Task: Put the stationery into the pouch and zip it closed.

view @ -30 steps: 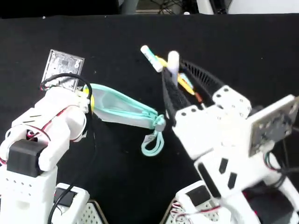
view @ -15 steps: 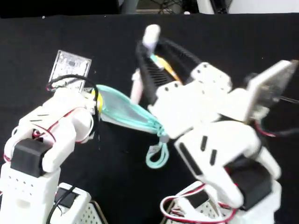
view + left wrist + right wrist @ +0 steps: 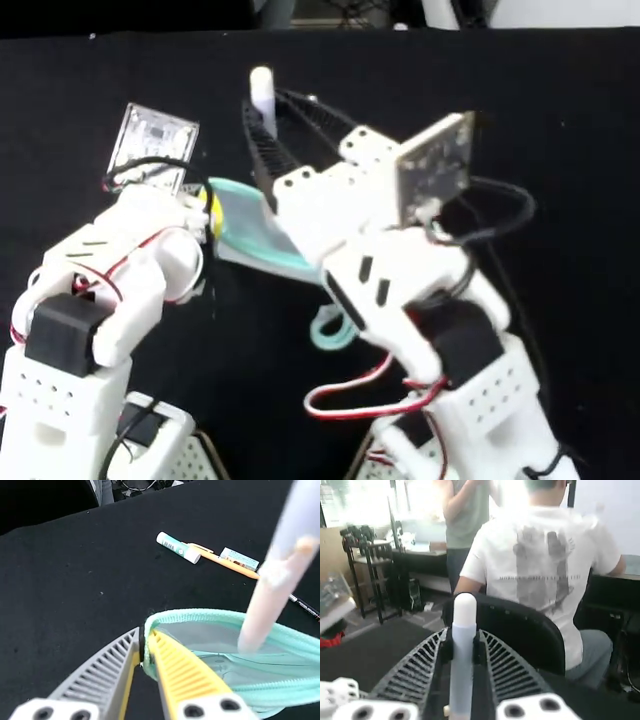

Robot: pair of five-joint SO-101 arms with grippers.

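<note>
Near table (image 3: 560,120) centre, mint pouch (image 3: 245,225) lies open; left gripper (image 3: 144,647) fingers pinch its 9 o'clock rim. Right gripper (image 3: 463,635) fingers clamp pale marker (image 3: 464,615) upright, tip possibly inside pouch mouth. Green-labelled marker (image 3: 178,547), orange pen (image 3: 225,562), eraser (image 3: 240,558) lie loose beyond.

The pouch (image 3: 250,225) is mint green, the stick (image 3: 262,88) white and the table (image 3: 90,80) black.

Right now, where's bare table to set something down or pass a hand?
Free: the black cloth right of the right arm, and the far corner beyond the left arm. Crowded: the pouch mouth, with the left gripper clamped on its rim and the right gripper holding a marker over it; loose pens lie just beyond.
</note>
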